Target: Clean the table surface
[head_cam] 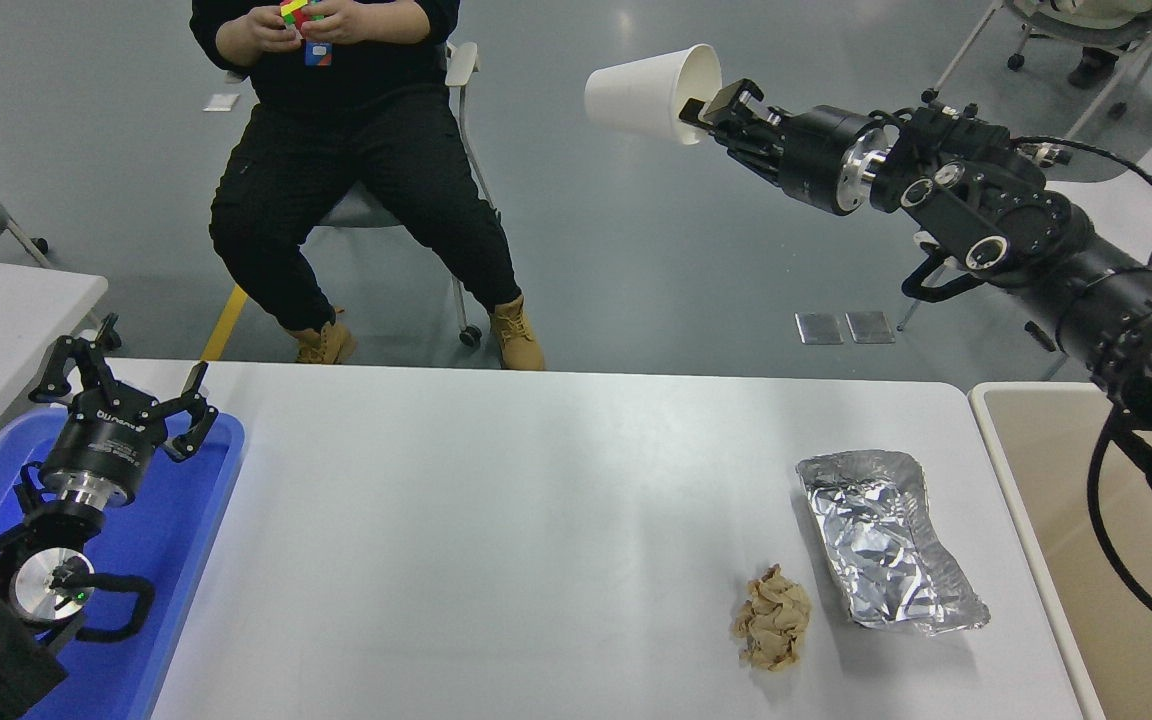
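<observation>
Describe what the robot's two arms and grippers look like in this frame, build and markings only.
Both arms are matte black with silver metal rings at the wrists. The right gripper has slim, linked black fingers; its arm is chunky and jointed, with round bolted caps and a black cable looping along it. The left gripper has spread, claw-like black fingers on a cylindrical body bearing small white lettering, with a silver disc and a small green light lower down.

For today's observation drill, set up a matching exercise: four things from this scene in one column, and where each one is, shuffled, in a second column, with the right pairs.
Things
1. white paper cup
2. foil tray
3. crumpled brown paper
4. left gripper

Places
A. over the blue tray
B. on the table surface, nearest its right edge
C. in the air, held at its rim by the right gripper
D. on the table surface, just left of the foil

Pairs: 1-C, 2-B, 3-D, 4-A
</observation>
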`<control>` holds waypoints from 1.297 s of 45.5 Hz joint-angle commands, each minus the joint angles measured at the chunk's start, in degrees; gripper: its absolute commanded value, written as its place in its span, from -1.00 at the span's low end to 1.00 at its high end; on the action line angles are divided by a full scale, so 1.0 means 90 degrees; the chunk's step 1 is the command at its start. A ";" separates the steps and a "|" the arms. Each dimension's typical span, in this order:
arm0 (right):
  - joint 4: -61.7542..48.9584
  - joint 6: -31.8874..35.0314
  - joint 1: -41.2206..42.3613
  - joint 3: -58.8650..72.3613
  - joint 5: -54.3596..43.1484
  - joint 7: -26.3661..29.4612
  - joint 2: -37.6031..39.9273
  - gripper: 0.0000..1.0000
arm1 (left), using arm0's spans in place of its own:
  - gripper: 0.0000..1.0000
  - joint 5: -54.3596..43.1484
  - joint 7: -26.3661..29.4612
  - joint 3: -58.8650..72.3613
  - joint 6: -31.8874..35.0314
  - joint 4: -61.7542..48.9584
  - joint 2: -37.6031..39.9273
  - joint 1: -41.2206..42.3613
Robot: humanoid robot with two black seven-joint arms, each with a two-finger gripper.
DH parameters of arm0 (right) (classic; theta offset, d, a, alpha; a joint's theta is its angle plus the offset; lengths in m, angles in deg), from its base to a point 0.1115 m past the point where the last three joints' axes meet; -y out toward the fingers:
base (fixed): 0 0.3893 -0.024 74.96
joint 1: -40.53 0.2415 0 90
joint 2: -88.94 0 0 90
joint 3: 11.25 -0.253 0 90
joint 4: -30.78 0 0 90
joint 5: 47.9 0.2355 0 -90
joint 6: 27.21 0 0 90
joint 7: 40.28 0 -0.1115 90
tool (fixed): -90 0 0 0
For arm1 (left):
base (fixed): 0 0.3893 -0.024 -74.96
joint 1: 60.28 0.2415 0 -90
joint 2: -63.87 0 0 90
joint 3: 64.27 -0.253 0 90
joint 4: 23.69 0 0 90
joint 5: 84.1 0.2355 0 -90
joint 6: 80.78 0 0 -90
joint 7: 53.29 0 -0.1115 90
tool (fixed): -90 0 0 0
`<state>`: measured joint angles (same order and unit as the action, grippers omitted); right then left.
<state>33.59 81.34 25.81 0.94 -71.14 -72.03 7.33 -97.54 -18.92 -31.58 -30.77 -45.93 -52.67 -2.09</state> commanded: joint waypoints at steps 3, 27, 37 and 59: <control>-0.1367 -0.0060 -0.1137 -0.0007 0.0306 0.0021 0.0600 -1.00 | 1.00 0.0000 -0.0001 0.0000 0.0000 0.0000 0.0000 0.0000; -0.1885 -0.0782 -0.2622 -0.0114 0.0726 0.1856 0.1499 -1.00 | 1.00 0.0000 -0.0001 0.0000 0.0000 0.0000 0.0000 0.0000; -0.1885 -0.0851 -0.2994 -0.0134 0.0717 0.2618 0.1655 -1.00 | 1.00 0.0000 -0.0001 0.0000 0.0000 0.0000 0.0000 0.0000; -0.1826 -0.1046 -0.3550 -0.0134 0.0717 0.4328 0.1587 -1.00 | 1.00 0.0000 -0.0010 0.0000 0.0000 0.0000 -0.0010 0.0010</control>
<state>16.79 73.05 -3.60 -0.29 -64.64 -38.73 22.15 -97.55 -18.96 -31.58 -30.77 -45.92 -52.67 -2.05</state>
